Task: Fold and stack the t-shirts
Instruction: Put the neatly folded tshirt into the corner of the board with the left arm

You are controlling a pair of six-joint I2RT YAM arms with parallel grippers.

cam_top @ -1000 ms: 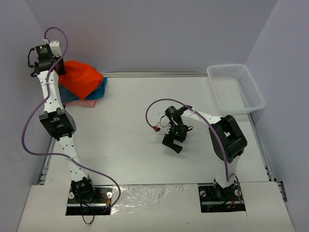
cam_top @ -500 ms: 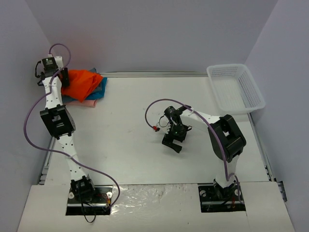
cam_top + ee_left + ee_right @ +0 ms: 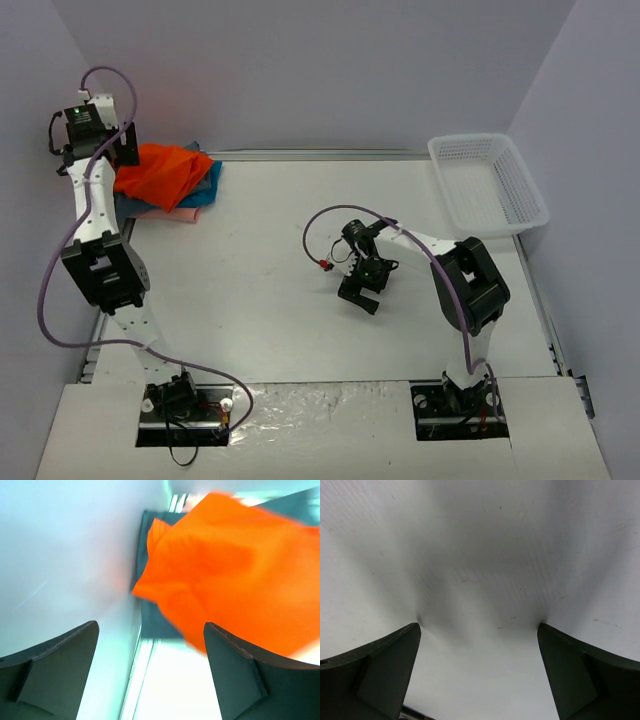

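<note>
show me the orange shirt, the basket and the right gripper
orange shirt (image 3: 165, 172), top view, middle of the cloth
basket (image 3: 527, 190), top view, right wall
right gripper (image 3: 358, 300), top view, midway between its fingertips

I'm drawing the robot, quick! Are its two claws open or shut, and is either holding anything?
Left gripper: open, holding nothing; the orange t-shirt is just beyond it.
Right gripper: open, holding nothing, over the table.
</note>
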